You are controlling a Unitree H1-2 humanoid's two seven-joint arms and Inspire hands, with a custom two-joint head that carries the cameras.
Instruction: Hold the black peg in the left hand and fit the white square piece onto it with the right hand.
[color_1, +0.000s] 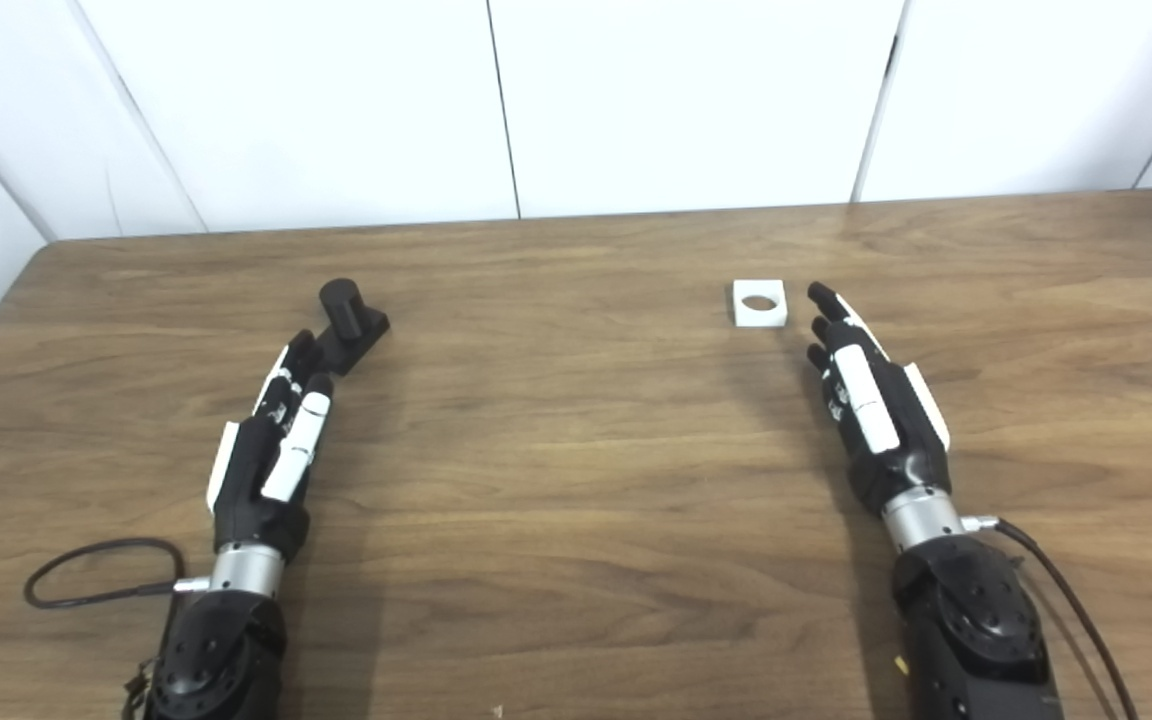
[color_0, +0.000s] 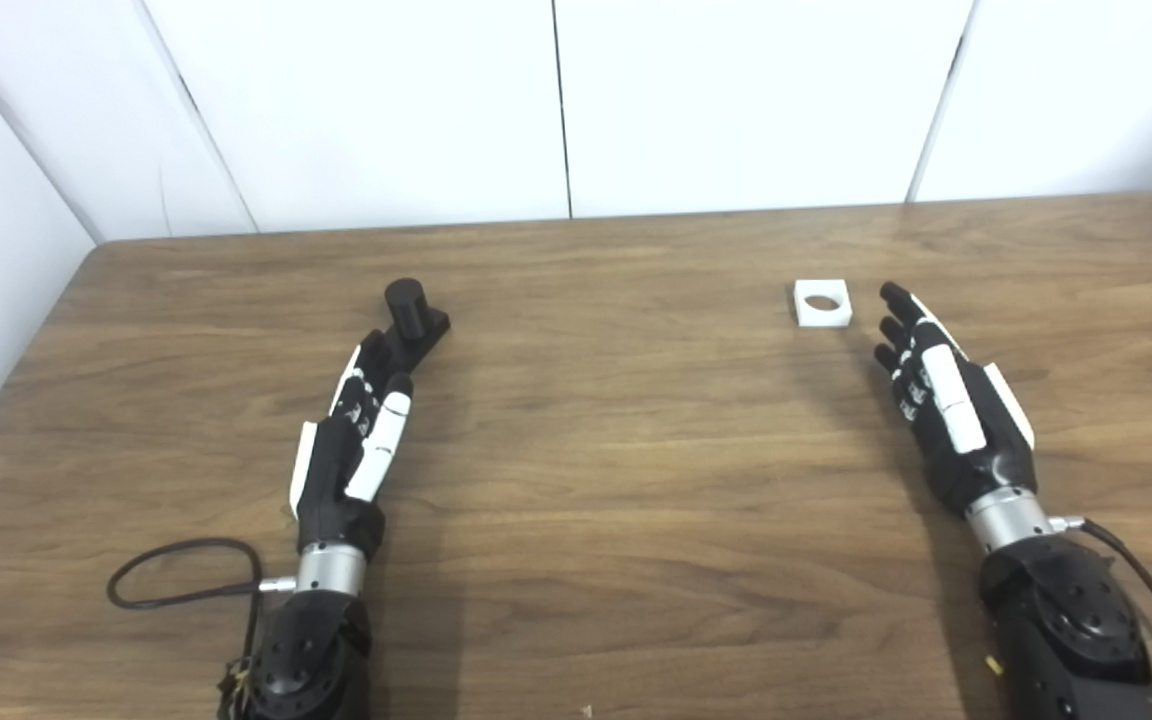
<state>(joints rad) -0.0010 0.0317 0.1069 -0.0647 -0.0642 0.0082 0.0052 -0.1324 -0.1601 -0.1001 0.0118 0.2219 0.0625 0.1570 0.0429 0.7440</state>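
Observation:
A black peg, an upright cylinder on a flat black base, stands on the wooden table at the left. My left hand lies open just in front of it, fingertips at the base's near edge, holding nothing. A white square piece with a round hole lies flat on the table at the right. My right hand is open and empty, fingers extended, its fingertips a short way to the right of the white piece and apart from it. The peg and the white piece also show in the right eye view.
The wooden table runs to white wall panels at the back. Its left edge meets a white side wall. A black cable loop lies by my left wrist, and another cable trails from my right wrist.

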